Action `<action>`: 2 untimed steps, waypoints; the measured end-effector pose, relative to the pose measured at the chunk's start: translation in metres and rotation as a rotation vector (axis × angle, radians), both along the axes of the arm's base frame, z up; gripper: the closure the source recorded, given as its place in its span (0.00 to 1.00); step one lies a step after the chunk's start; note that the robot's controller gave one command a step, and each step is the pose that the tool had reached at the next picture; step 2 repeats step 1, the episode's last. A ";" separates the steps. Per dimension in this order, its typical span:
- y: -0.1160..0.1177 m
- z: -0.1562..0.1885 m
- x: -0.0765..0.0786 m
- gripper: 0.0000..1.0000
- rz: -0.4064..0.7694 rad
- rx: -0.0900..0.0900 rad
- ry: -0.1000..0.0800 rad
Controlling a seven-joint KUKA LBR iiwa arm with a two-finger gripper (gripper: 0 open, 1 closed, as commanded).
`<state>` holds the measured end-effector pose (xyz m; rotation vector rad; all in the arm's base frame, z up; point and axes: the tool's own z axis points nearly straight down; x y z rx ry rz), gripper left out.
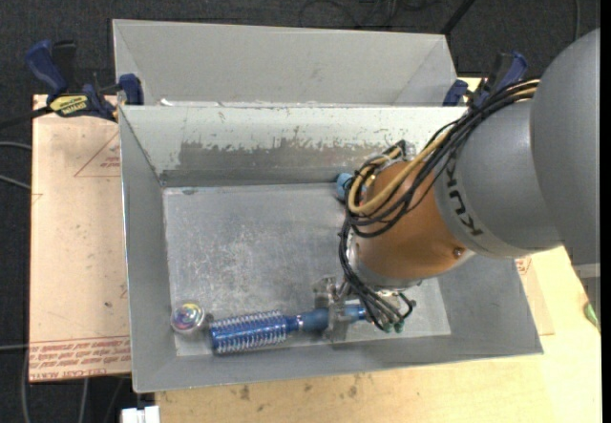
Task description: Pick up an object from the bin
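Observation:
A blue hairbrush [258, 328] lies along the front of the bin floor, with its bristle head to the left and its handle pointing right. My gripper [332, 305] is low over the right end of that handle, at the front middle of the bin, and the handle passes under it. A small shiny silver ball [187, 318] rests just left of the brush head in the front left corner. A small blue thing [342, 184] peeks out behind the arm near the back wall.
The orange wrist cover and its cables hang over the right half of the bin, hiding the floor there. The left and middle floor is bare scratched metal. Steep bin walls rise on all sides.

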<state>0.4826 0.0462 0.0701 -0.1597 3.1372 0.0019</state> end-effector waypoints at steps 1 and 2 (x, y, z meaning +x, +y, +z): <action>-0.004 0.140 0.016 1.00 0.019 0.000 -0.010; -0.004 0.140 0.016 1.00 0.019 0.000 -0.010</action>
